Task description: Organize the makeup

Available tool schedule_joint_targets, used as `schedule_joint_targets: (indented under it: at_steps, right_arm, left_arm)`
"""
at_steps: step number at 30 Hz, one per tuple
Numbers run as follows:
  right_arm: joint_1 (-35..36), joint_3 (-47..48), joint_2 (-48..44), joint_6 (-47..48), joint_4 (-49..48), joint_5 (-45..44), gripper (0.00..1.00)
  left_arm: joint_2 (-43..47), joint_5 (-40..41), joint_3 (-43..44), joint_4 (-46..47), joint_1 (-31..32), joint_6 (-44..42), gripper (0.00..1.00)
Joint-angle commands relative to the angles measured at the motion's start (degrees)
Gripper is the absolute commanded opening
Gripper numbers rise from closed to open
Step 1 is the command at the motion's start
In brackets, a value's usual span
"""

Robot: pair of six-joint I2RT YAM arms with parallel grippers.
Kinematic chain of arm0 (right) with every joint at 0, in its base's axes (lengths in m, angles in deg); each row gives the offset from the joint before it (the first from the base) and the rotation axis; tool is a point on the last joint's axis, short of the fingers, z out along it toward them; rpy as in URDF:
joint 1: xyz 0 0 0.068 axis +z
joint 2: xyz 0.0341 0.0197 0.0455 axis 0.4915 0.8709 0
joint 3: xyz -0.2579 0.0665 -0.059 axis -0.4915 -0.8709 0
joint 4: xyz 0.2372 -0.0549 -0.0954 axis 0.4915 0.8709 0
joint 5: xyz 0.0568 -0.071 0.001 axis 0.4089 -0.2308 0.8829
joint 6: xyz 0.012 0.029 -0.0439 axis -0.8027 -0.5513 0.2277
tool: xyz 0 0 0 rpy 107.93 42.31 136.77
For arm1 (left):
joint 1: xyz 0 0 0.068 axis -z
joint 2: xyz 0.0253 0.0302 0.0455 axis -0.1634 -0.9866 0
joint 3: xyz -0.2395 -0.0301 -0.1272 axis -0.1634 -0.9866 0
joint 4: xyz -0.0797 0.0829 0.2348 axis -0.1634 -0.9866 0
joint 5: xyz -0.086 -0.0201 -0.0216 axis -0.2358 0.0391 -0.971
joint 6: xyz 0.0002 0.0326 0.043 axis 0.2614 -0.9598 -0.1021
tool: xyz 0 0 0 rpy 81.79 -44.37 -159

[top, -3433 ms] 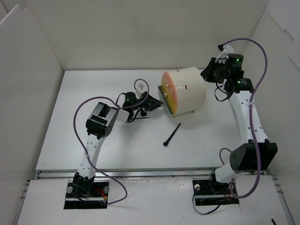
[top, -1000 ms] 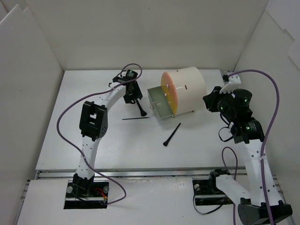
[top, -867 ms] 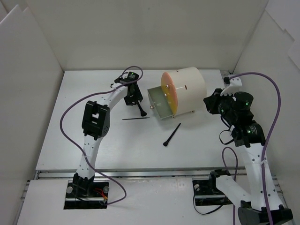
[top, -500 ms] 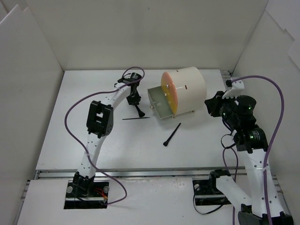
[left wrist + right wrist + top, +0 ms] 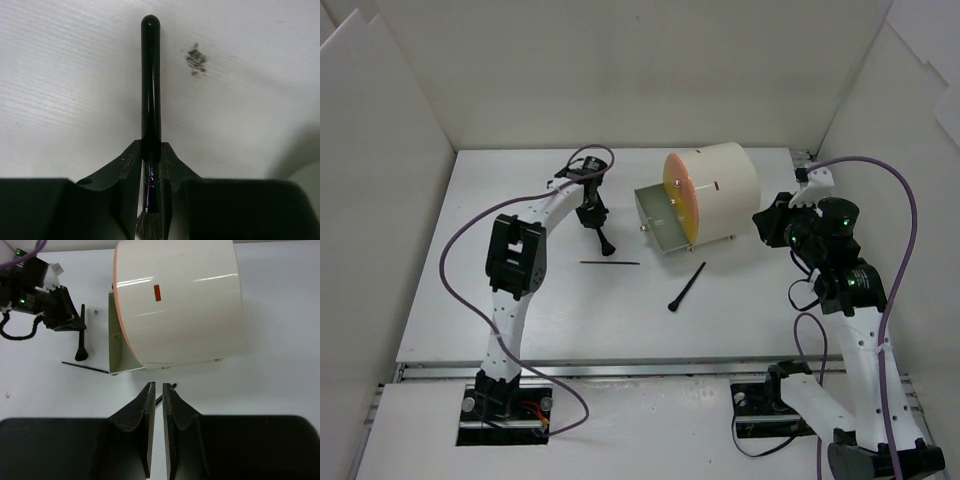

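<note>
The left claw (image 5: 150,150) pinches a black brush (image 5: 150,75) near its bristles, left of the cream cylinder (image 5: 720,190) and its open drawer (image 5: 655,215). The right claw (image 5: 156,390), pressed together and empty, hangs right of the cylinder. A second brush (image 5: 687,287) and a thin black stick (image 5: 610,263) lie on the surface (image 5: 520,300).

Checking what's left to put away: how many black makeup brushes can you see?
3. A black-handled brush sits in the left gripper, a thin brush lies on the table near it, a thicker brush lies near the open drawer, which may hide more.
</note>
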Motion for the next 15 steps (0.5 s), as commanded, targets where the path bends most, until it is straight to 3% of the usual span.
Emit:
schedule_joint_targets:
  at_steps: [1, 8, 11, 15]
  right_arm:
    - [0.35, 2.23, 0.56, -0.59, -3.08, 0.94, 0.09]
    - [0.79, 4.25, 1.70, -1.02, -3.08, 0.24, 0.08]
    - [0.70, 5.30, 2.14, -1.55, -3.08, 0.24, 0.09]
    - [0.70, 6.62, 1.70, -2.08, -2.90, -0.03, 0.09]
  left_arm:
    - [11.98, -9.03, 0.67, 7.87, -0.62, -1.32, 0.00]
    - [19.55, -21.71, -1.79, 21.66, 1.84, 4.47, 0.00]
    - [17.72, -25.05, -0.48, 25.44, 4.39, 8.07, 0.01]
    - [12.27, -23.39, 6.54, 23.18, 6.76, 8.35, 0.02]
